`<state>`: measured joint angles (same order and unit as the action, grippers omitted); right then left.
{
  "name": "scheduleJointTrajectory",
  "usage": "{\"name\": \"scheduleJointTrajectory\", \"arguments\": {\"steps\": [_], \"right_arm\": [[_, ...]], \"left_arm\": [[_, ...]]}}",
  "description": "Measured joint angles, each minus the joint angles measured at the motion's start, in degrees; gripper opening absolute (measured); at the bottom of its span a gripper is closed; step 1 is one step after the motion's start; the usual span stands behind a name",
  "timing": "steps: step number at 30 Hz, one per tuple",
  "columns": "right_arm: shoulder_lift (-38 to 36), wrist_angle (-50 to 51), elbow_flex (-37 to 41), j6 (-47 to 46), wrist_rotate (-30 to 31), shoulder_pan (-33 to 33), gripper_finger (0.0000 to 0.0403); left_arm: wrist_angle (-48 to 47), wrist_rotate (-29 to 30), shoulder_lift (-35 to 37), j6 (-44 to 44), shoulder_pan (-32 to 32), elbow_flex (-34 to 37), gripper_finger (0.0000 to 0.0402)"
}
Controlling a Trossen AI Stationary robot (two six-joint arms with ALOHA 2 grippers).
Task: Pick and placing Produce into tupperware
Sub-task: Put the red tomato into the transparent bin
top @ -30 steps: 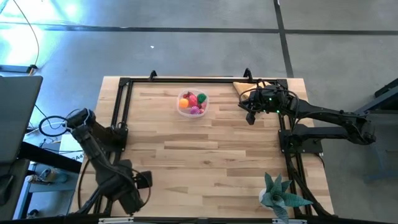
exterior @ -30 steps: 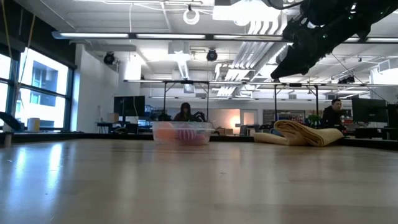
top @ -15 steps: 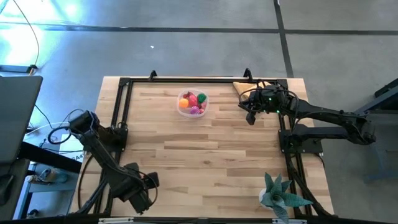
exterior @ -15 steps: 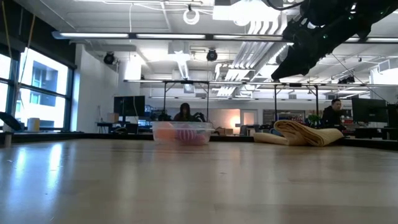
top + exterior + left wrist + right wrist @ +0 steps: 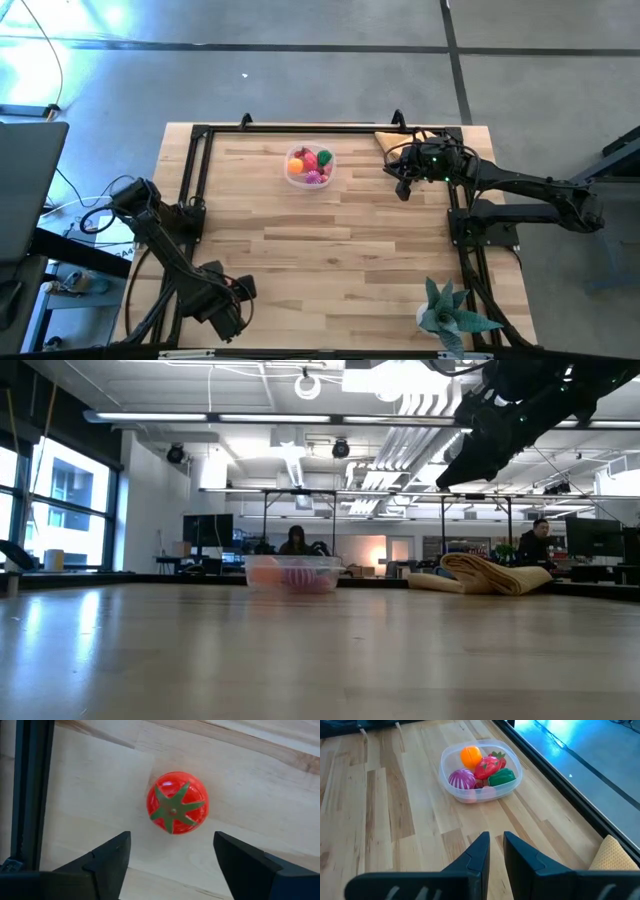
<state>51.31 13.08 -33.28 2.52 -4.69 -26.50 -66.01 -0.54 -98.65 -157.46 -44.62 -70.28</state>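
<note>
The tupperware (image 5: pixel 308 166) stands near the table's far edge and holds an orange, a red, a green and a magenta piece of produce (image 5: pixel 485 768). A red toy tomato (image 5: pixel 176 802) with a green star top rests on the wood near the near-left corner; the left arm hides it in the high view. My left gripper (image 5: pixel 172 857) is open above it, one finger on each side, touching nothing. My right gripper (image 5: pixel 495 851) is shut, raised above the table's far right part (image 5: pixel 403 186), right of the tupperware.
A black frame rail (image 5: pixel 30 795) runs close beside the tomato. A folded tan cloth (image 5: pixel 396 140) lies at the far right corner. A teal spiky plant (image 5: pixel 452 316) stands at the near right corner. Bare wood (image 5: pixel 330 250) spans the table's middle. People sit in the room behind (image 5: pixel 296 541).
My left arm has come down a little at the near-left corner, and is still moving slowly. My right arm has kept still.
</note>
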Motion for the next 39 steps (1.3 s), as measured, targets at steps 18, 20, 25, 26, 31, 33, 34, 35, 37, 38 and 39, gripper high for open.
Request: {"name": "scheduleJointTrajectory", "arguments": {"steps": [18, 20, 25, 26, 31, 33, 34, 35, 37, 38, 39], "right_arm": [[0.0, 0.0, 0.0, 0.0, 0.0, 0.0, 0.0044], [0.0, 0.0, 0.0, 0.0, 0.0, 0.0, 0.0044], [0.0, 0.0, 0.0, 0.0, 0.0, 0.0, 0.0044], [0.0, 0.0, 0.0, 0.0, 0.0, 0.0, 0.0044], [0.0, 0.0, 0.0, 0.0, 0.0, 0.0, 0.0044], [0.0, 0.0, 0.0, 0.0, 0.0, 0.0, 0.0044], [0.0, 0.0, 0.0, 0.0, 0.0, 0.0, 0.0044], [0.0, 0.0, 0.0, 0.0, 0.0, 0.0, 0.0044], [0.0, 0.0, 0.0, 0.0, 0.0, 0.0, 0.0044], [0.0, 0.0, 0.0, 0.0, 0.0, 0.0, 0.0044], [0.0, 0.0, 0.0, 0.0, 0.0, 0.0, 0.0044]], "left_arm": [[6.6, 0.5, 0.5, 1.9, 1.3, 8.1, 0.0295], [7.1, -0.1, 0.5, 2.4, 1.5, 8.8, 0.0296], [10.2, -0.9, 0.5, 2.7, 1.5, 11.0, 0.0297], [10.8, -1.0, 0.5, 2.7, 1.5, 11.4, 0.0298], [14.3, -1.0, 0.5, 2.7, 1.5, 13.4, 0.0298], [15.3, -1.0, 0.5, 2.7, 1.5, 14.1, 0.0298], [15.7, -1.0, 0.5, 2.6, 1.5, 14.3, 0.0298], [15.7, -1.1, 0.5, 2.6, 1.5, 14.4, 0.0298], [15.8, -1.2, 0.5, 2.6, 1.5, 14.5, 0.0298], [15.9, -1.2, 0.5, 2.5, 1.5, 14.5, 0.0298], [16.0, -1.2, 0.5, 2.6, 1.5, 14.5, 0.0298]]}}
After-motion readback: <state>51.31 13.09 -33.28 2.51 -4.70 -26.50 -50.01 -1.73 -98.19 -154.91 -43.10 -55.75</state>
